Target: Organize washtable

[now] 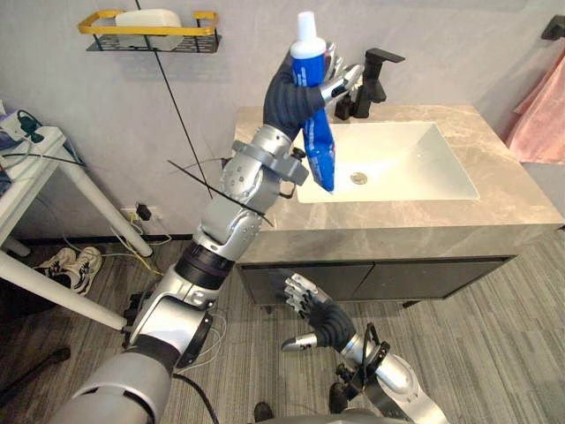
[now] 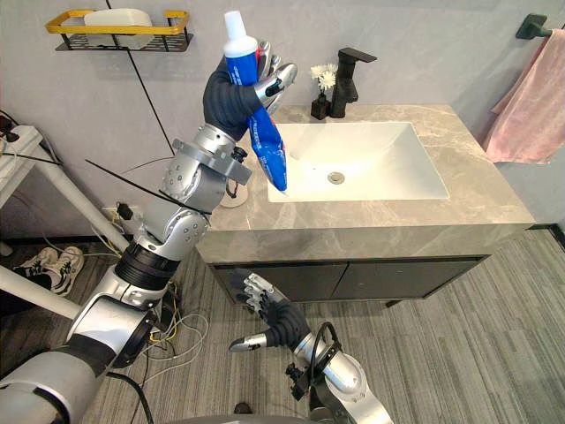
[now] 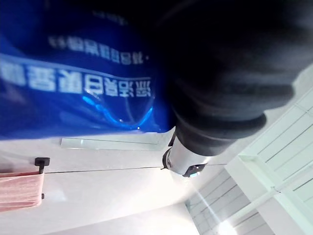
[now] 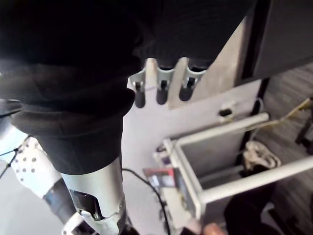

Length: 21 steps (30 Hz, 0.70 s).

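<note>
Toothpaste (image 1: 318,132) in left hand (image 1: 290,99) — over basin (image 1: 402,150) edge.

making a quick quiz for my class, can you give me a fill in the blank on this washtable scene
1. The left hand is curled round a blue tube with a ____ cap.
2. The faucet behind the sink is ____ in colour.
3. The right hand, low with its fingers open, holds ____.
4. The towel hanging at the right is ____.

Missing words: white; black; nothing; pink
</note>
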Motion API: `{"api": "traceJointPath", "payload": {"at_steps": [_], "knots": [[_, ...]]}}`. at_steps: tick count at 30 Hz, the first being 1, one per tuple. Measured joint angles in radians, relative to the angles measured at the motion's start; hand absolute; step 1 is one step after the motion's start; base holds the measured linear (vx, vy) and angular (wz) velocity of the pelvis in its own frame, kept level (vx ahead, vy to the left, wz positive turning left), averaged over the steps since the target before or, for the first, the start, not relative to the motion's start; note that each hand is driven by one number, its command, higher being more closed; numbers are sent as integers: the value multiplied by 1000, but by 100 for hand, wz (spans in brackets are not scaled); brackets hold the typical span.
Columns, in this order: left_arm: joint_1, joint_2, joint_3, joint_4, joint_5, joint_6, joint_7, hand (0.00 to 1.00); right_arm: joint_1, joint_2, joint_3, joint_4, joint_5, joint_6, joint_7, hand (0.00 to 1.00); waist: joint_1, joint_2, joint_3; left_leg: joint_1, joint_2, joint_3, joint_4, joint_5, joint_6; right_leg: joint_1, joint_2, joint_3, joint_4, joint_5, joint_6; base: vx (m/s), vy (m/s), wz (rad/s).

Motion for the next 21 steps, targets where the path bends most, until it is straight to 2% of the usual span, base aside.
{"api": "traceJointPath", "payload": {"at_steps": [5, 10, 13, 17, 21], "knots": [[0, 0, 0, 0, 56, 0, 20, 100, 2, 6, -1, 13, 0, 0, 0, 0, -1, 0, 0, -1, 0, 0, 0, 0, 0, -2, 0, 0, 0, 0, 0, 0, 0, 0], [-20, 1, 12, 21, 201, -4, 34, 100, 29, 12, -16, 51, -15, -1, 0, 0, 0, -1, 1, -20, 0, 0, 0, 1, 1, -19, 0, 0, 0, 1, -2, -13, -9, 0], [-32, 1, 57, 21, 304, -15, 69, 100, 44, 23, -54, 106, -57, -4, -5, 0, -3, -4, 2, -40, -1, 2, 1, 4, 4, -40, 0, 3, 0, 6, -1, 5, -21, -4], [-35, 1, 103, 21, 430, -27, 112, 100, 75, 38, -132, 167, -99, -6, -23, 0, -3, -18, 11, -52, 0, 6, 0, 3, 4, -53, 0, 6, 1, 7, -1, 0, 0, 0], [-44, 6, 131, 20, 490, -39, 136, 100, 96, 52, -200, 181, -98, -19, -26, 0, -4, -37, 24, -65, 0, 12, 1, 3, 4, -70, 0, 11, 1, 10, -2, -19, -19, -4]]}}
